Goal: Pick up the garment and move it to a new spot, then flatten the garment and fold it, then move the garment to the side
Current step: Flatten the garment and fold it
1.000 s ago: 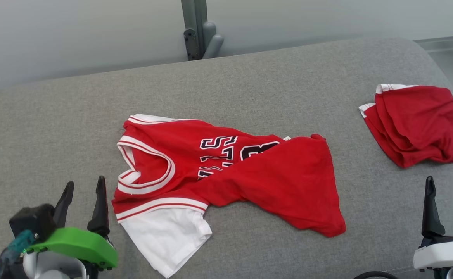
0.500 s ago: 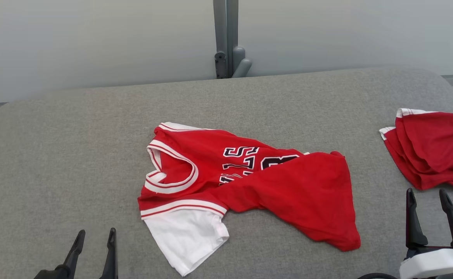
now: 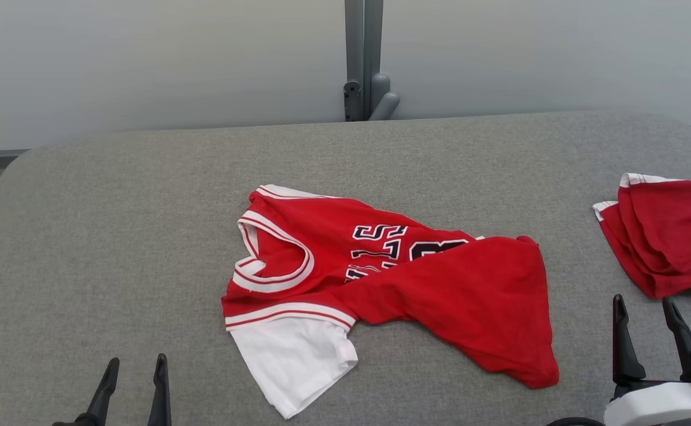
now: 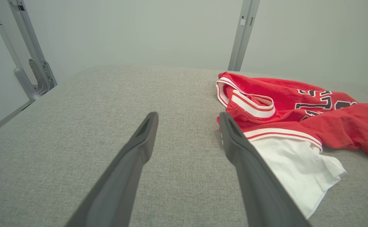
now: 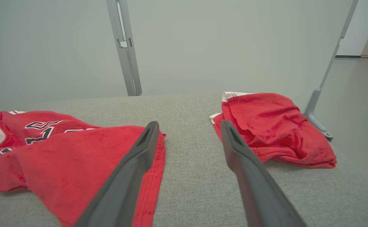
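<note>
Jersey (image 3: 381, 284): crumpled on gray pad (image 3: 144, 207).
L gripper (image 3: 136, 359): jaws apart, left of jersey.
R gripper (image 3: 643, 299): jaws apart, right of jersey.

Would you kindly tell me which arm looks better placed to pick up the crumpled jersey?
Probably left: the left pincer, open, sits near the jersey at its white sleeve, nothing else nearby. The right pincer, also open, stands between the jersey's hem and a folded red garment, so it might snag that.
</note>
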`<state>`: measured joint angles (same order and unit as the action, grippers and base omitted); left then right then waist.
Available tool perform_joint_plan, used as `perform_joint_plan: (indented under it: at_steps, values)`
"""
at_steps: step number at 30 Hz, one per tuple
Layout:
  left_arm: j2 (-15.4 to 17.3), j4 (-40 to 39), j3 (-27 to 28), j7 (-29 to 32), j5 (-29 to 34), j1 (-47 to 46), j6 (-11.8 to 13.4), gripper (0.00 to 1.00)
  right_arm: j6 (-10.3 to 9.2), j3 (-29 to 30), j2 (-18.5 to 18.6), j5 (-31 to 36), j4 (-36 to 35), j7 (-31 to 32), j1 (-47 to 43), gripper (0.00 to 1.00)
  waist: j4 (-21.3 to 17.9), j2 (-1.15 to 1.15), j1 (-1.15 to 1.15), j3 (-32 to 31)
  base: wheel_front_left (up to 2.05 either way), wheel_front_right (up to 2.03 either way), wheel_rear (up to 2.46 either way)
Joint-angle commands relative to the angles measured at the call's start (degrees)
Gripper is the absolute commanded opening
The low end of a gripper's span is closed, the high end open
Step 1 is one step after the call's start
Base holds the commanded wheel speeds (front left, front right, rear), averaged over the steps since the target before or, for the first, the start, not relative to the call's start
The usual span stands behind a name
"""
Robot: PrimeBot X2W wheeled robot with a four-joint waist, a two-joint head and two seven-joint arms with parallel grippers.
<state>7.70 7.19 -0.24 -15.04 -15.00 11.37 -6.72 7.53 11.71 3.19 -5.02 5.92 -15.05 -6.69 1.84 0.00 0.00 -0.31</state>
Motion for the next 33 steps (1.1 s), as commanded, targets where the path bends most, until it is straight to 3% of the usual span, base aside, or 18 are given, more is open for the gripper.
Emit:
perform_joint_plan:
  at_steps: [1,6,11,15,25,33]
  values:
    - [-0.51,-0.03,0.58,-0.17,0.65,0.43,-0.34,1.00,-0.09,-0.07,0.08,-0.15,0.11,-0.17,0.50,1.00,-0.15,0.00,0.00,0.05,0.00,0.00,0.00]
    - [-1.37,-0.41,1.11,-0.17,1.81,-0.08,-0.81,1.00,-0.09,-0.74,0.06,0.23,0.50,-0.17,0.43,1.00,-0.46,0.00,0.00,0.28,0.00,0.00,0.00]
    - [-2.19,-3.23,-1.16,-0.16,0.29,-0.88,-0.77,1.00,-0.09,-3.57,-0.14,-5.19,3.49,0.38,0.62,1.00,-0.90,0.00,0.00,1.43,0.00,0.00,0.00]
    - [-3.46,0.63,-2.89,1.71,-3.96,-1.59,-0.71,1.00,-0.10,-8.13,2.38,-6.92,6.39,9.48,1.80,1.00,-1.20,0.00,0.00,2.40,0.00,0.00,0.00]
    - [-4.68,3.48,-10.37,19.59,-11.73,-4.88,4.49,1.00,-0.09,-14.75,4.31,-10.60,11.18,20.33,3.59,1.00,-1.54,0.00,0.00,5.45,0.00,0.00,0.00]
    - [-4.71,4.22,-13.46,22.87,-14.27,-6.69,7.49,1.00,-0.09,-17.00,4.64,-11.25,13.14,19.38,6.08,1.00,-2.45,0.00,0.00,7.18,0.00,0.00,0.00]
